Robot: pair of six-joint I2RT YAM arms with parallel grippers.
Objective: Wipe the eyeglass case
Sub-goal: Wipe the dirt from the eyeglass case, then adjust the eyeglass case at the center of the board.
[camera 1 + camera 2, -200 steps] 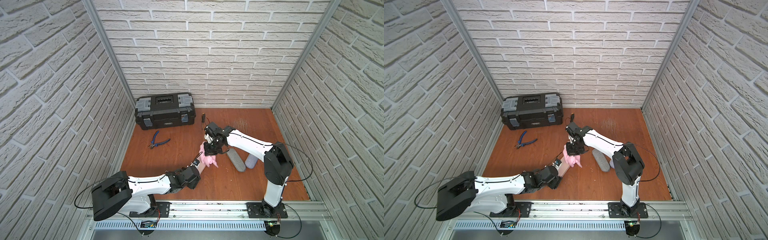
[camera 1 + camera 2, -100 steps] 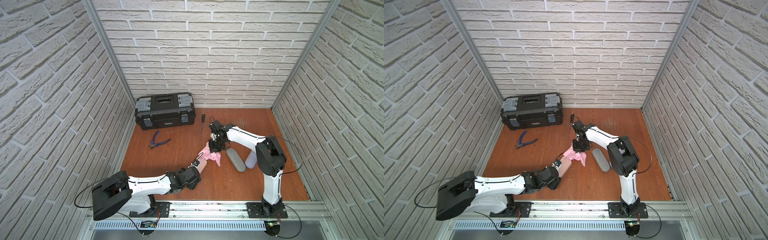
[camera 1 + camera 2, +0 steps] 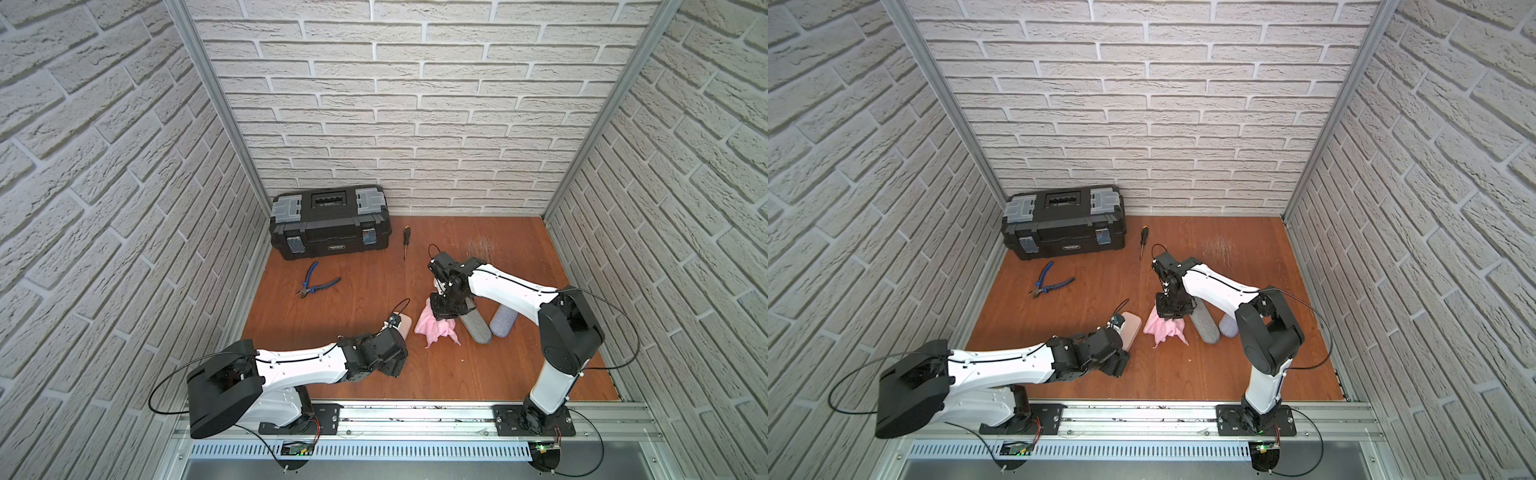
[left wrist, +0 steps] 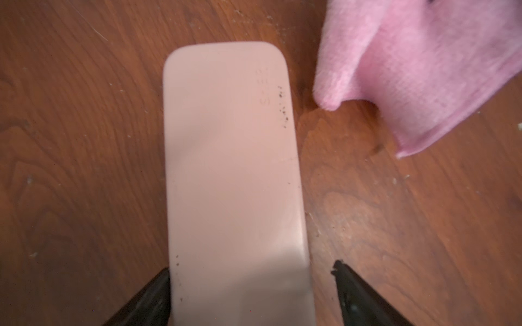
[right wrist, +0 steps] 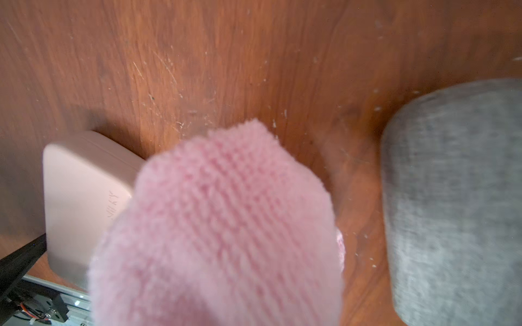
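Left gripper (image 4: 251, 268), jaws spread, straddles the eyeglass case (image 4: 231, 155), apparently to brace it, while right gripper (image 3: 442, 318) pinches a pink cloth (image 3: 436, 329) alongside

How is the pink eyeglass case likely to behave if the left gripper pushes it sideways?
The pink eyeglass case looks stiff and smooth, so it would probably slide across the wooden tabletop without flexing. Lying flat and low, it seems unlikely to roll or tip.
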